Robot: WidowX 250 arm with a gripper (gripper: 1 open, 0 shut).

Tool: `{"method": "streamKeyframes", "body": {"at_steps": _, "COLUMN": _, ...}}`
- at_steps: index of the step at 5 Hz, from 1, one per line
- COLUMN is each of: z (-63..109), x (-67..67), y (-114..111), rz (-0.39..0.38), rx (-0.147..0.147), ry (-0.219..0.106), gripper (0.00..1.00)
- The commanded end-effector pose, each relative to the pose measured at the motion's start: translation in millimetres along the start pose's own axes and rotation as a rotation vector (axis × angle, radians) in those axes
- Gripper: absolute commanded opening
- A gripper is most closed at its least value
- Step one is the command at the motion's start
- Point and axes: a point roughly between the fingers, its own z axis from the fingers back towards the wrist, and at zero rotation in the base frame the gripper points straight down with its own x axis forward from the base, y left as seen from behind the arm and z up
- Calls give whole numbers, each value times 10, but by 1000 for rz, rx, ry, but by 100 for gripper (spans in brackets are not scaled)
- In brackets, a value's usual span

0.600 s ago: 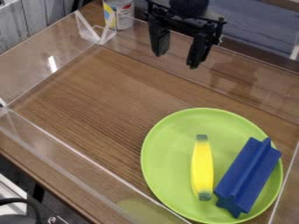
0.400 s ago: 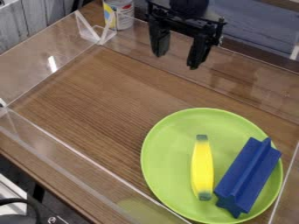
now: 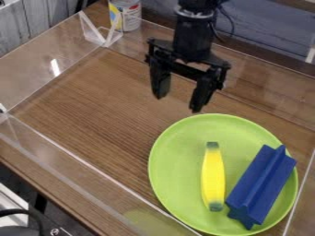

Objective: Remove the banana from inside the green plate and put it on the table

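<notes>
From the single camera view, looking down across the counter [image 3: 99, 111] from its near edge: banana [image 3: 215, 176] lying inside the green plate [image 3: 172, 161], in the plate's middle, long axis running nearly straight toward and away from the camera, dark tips at far and near ends, far tip closest to the pincer [image 3: 185, 88]. Blue ridged block [image 3: 261, 187] just to the banana's right on the same plate, set at a slight slant, close beside but apparently not touching along most of its length. Pincer up and a little left of the banana in the picture, hanging over bare wood just beyond the plate's far rim, well apart from the fruit. Released and empty, jaws spread wide and pointing straight down, nothing between them. Jaw gap lined up roughly left to right across the picture, so already crosswise to the banana's long axis; judged a favourable line for closing on the narrow flanks without much wrist roll. Coming move judged to be a travel toward the camera and slightly right, over the rim, then down over the banana's midsection. Possible snag: right finger landing near the block's edge, given the narrow gap there. Arm upright behind, dark wrist column above the fingers. Clear acrylic walls [image 3: 50, 138] around the counter, a can [image 3: 122, 13] beyond the far wall.
</notes>
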Motion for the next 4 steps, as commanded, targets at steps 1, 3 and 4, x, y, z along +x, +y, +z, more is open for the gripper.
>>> {"method": "streamKeyframes", "body": {"at_steps": 1, "z": 91, "x": -125, "y": -142, "rz": -5, "rx": -13, "ry": -46, "gripper": 100}}
{"method": "streamKeyframes", "body": {"at_steps": 3, "z": -35, "x": -339, "y": -450, "rz": -17, "rx": -36, "ry": -47, "gripper": 100}}
{"method": "streamKeyframes", "body": {"at_steps": 4, "z": -124, "x": -417, "y": -555, "rz": 12, "rx": -48, "ry": -56, "gripper": 100}}
